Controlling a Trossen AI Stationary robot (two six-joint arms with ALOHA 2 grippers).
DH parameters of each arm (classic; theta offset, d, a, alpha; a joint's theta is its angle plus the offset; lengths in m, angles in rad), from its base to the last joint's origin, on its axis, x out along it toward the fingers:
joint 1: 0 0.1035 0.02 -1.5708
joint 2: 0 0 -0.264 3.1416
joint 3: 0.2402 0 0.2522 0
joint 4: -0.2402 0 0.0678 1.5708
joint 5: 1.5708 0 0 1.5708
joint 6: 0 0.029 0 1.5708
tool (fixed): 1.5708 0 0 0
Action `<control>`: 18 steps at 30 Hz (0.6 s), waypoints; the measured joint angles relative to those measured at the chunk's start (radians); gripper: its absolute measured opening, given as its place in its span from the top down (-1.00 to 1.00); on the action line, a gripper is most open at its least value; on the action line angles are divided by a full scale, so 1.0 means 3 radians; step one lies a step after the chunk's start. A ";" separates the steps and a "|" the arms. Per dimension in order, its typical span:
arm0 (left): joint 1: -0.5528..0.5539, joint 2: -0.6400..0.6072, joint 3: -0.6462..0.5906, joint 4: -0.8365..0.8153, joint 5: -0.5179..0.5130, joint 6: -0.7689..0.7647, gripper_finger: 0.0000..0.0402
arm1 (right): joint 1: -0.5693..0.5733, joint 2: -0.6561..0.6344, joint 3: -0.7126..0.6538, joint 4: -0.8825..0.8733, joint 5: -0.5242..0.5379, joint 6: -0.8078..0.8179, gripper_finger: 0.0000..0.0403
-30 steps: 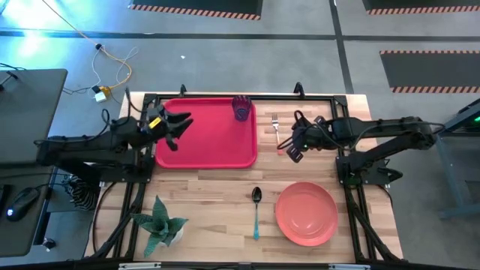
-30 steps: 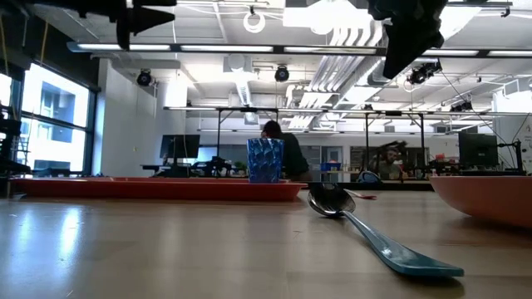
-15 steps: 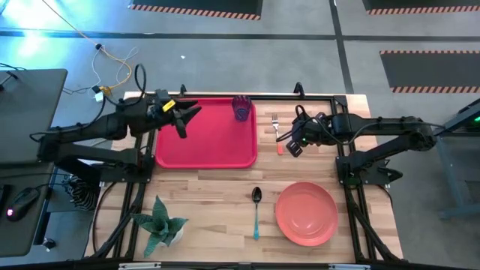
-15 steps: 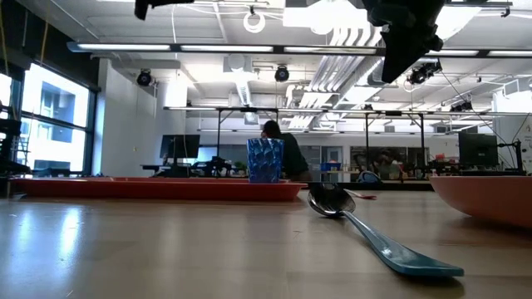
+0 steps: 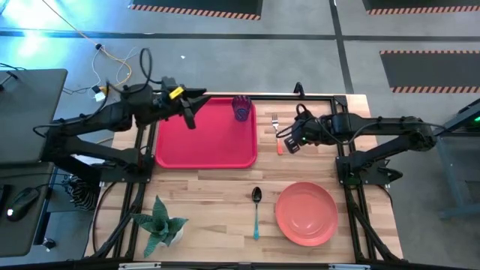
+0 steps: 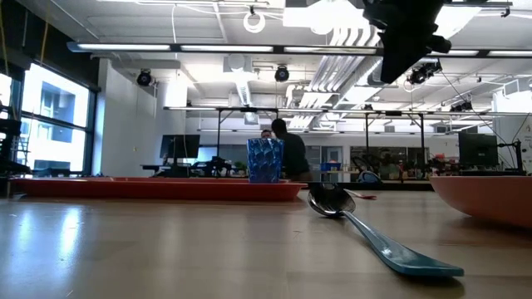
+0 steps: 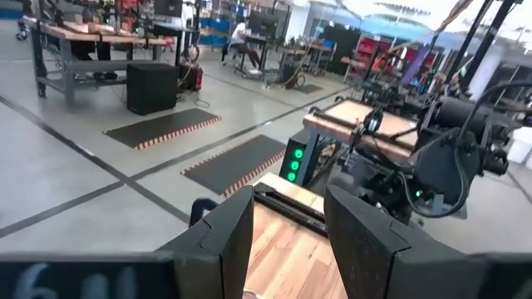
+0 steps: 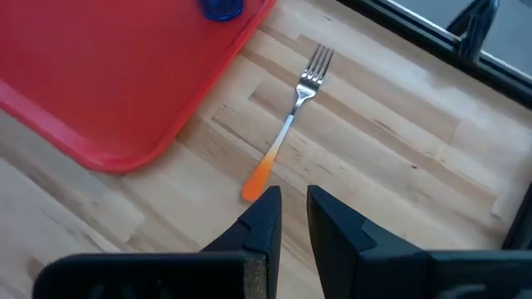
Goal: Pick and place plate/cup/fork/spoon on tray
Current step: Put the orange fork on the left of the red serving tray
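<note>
Fork [image 8: 287, 135] with silver tines and slim orange handle lies on wood.

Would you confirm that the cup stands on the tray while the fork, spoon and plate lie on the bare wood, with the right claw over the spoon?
Not quite: the right claw is over the fork, not the spoon, as the right wrist view shows. The cup does stand on the tray, and the plate lies on the wood.

The cup [image 5: 241, 107] is seen on the tray [image 5: 206, 142]; the right end effector [image 5: 289, 142] is positioned over the fork [image 5: 277, 129].
</note>
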State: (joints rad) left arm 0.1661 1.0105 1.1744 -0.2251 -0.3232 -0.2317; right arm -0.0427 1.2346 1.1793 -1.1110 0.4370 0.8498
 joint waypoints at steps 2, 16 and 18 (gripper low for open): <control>0.0000 0.0120 0.0105 -0.0059 0.0001 0.0002 0.31 | -0.0034 0.0000 0.0000 0.0005 -0.0003 0.0082 0.74; 0.0019 0.0600 0.0313 -0.0958 -0.0003 -0.0117 0.31 | -0.0409 0.0001 0.0000 0.0154 -0.0079 0.0288 0.68; 0.0019 0.0613 0.0313 -0.1131 -0.0004 -0.0180 0.31 | -0.0466 0.0001 0.0000 0.0192 -0.0087 0.0224 0.63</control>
State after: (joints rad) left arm 0.1719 1.1945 1.2682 -0.5645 -0.3244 -0.2857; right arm -0.1825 1.2350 1.1793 -1.0534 0.4110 0.9170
